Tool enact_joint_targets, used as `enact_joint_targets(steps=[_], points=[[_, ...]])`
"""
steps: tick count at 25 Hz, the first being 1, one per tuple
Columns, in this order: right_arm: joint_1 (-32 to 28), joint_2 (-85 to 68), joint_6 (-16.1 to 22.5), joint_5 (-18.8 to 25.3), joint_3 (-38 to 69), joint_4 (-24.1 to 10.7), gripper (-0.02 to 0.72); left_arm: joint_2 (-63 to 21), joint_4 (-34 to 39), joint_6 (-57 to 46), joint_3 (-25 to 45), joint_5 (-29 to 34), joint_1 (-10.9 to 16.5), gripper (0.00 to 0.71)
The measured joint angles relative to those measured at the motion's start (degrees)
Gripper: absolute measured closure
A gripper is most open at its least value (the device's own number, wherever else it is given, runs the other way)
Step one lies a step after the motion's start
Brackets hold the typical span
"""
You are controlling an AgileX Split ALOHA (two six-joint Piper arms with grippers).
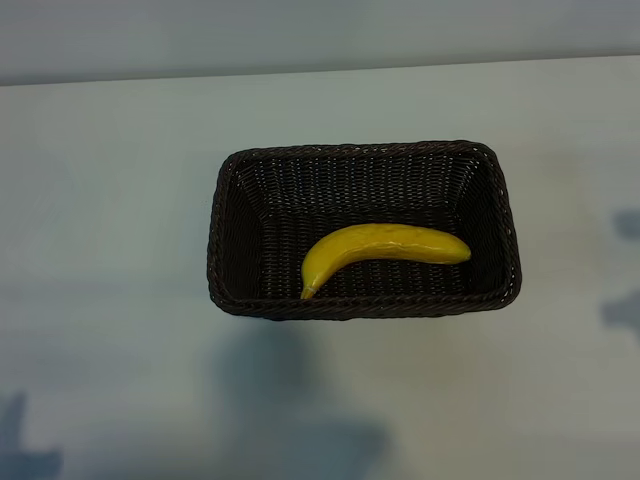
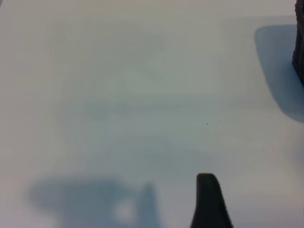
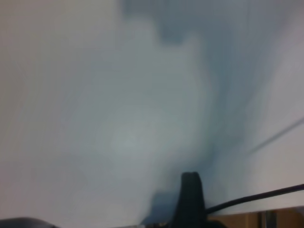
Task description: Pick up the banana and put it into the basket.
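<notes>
The yellow banana [image 1: 385,245] lies inside the dark brown wicker basket [image 1: 357,151], along its near wall, with the stem end pointing to the near left. Neither arm appears in the exterior view; only their shadows fall on the table. In the left wrist view one dark finger [image 2: 209,202] of my left gripper hangs over bare table, with a corner of the basket [image 2: 299,50] at the picture's edge. One finger [image 3: 191,199] of my right gripper also stands over bare table. Both grippers are open and hold nothing.
The basket stands in the middle of a pale table [image 1: 110,220], with bare surface on every side. A black cable [image 3: 259,198] runs past the right gripper, close to the table's edge, where brown wood [image 3: 237,221] shows.
</notes>
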Motion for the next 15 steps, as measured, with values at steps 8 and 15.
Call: enact_joint_targets(steps=[8, 15], points=[[0.0, -19.4, 0.0, -5.4, 7.3, 0.0, 0.117, 0.0, 0.0, 0.0, 0.0, 0.0, 0.0, 0.216], [0.0, -30.7, 0.5, -6.6, 13.2, 0.0, 0.117, 0.0, 0.0, 0.0, 0.0, 0.0, 0.0, 0.216]])
